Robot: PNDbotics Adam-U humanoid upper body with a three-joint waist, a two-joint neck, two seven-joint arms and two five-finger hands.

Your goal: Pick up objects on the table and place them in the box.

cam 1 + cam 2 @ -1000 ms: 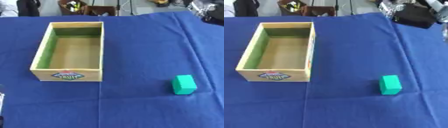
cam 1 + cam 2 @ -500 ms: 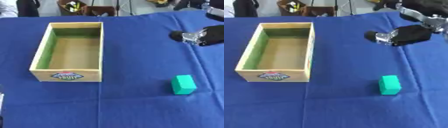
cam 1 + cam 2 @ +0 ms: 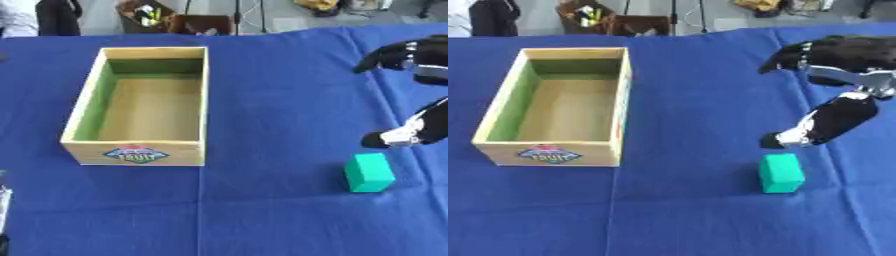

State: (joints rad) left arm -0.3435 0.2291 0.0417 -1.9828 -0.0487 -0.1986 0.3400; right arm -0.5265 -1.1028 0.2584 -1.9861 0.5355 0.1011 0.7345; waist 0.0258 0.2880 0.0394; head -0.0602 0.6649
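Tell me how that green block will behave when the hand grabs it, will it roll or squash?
The green block has flat faces and sharp edges, so it probably won't roll. It looks stiff, possibly foam or wood, so likely light. The right hand, open above it, should find parallel sides to pinch.

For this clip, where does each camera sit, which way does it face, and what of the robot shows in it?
Left eye view: in the head, looking down at the blue tablecloth; the right hand's spread fingers show.
Right eye view: beside it, same downward aim; right hand shows fuller, fingers spread above the green block.
Both share the wooden box, nothing visible inside, and the block; a bit of the left hand appears at the left eye view's left edge.
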